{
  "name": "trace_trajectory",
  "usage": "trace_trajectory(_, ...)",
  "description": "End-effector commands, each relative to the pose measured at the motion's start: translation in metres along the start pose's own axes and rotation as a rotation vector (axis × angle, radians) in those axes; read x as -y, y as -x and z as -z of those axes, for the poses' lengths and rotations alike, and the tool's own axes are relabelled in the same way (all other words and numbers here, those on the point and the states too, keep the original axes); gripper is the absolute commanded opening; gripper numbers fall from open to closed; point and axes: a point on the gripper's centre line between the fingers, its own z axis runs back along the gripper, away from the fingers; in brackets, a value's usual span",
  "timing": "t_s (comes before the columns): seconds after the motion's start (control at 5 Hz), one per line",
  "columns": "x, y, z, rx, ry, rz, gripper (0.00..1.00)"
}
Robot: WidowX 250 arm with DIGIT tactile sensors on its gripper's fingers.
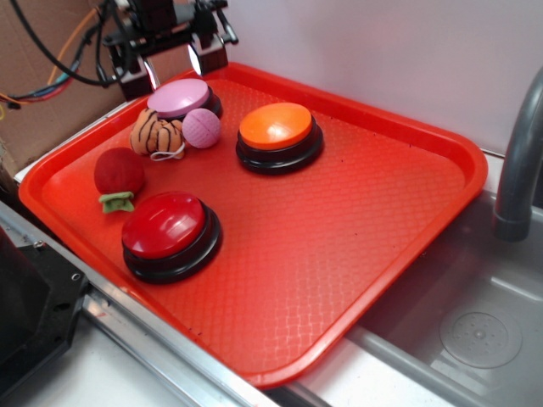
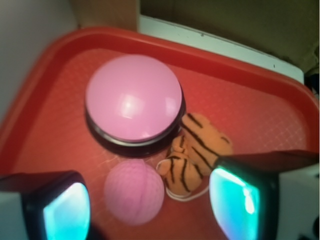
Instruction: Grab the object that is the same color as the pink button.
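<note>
Red plastic is what you're working over: the tray (image 1: 382,212) fills most of the exterior view, sitting beside a steel sink (image 1: 475,331) with a grey faucet (image 1: 517,170) at the right edge. Starting at your left in that view, you have the red plush ball (image 1: 118,172) with its green leaf, and just in front of it the red-topped button (image 1: 168,231). Moving right, the orange striped plush toy (image 1: 156,134) lies against the pink button (image 1: 180,98), which sits near the tray's back corner. The small pink ball (image 1: 202,128) rests just right of the plush toy and just in front of the pink button, close to both. Further right, a little apart, stands the orange-topped button (image 1: 277,133). The rest of the tray to the right is bare.

Your gripper (image 1: 173,61) hangs above the back corner, over the pink button, with cables trailing to the left. From the wrist view, you see its two fingers (image 2: 60,207) well apart with nothing between them. The pink ball (image 2: 134,191) lies low between them, nearer the left finger, touching or nearly touching the plush toy (image 2: 197,150) on its right, with the pink button (image 2: 133,97) just beyond it.
</note>
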Motion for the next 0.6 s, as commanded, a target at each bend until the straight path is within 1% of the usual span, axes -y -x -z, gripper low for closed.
trace_trajectory(0.0, -0.002, -0.001, 0.02, 0.019, -0.033, -0.012, 1.0)
trace_trajectory(0.2, 0.001, 0.002, 0.032, 0.042, -0.034, -0.022, 1.0)
trace_trajectory(0.4, 0.003, 0.003, 0.041, 0.015, -0.029, -0.041, 1.0)
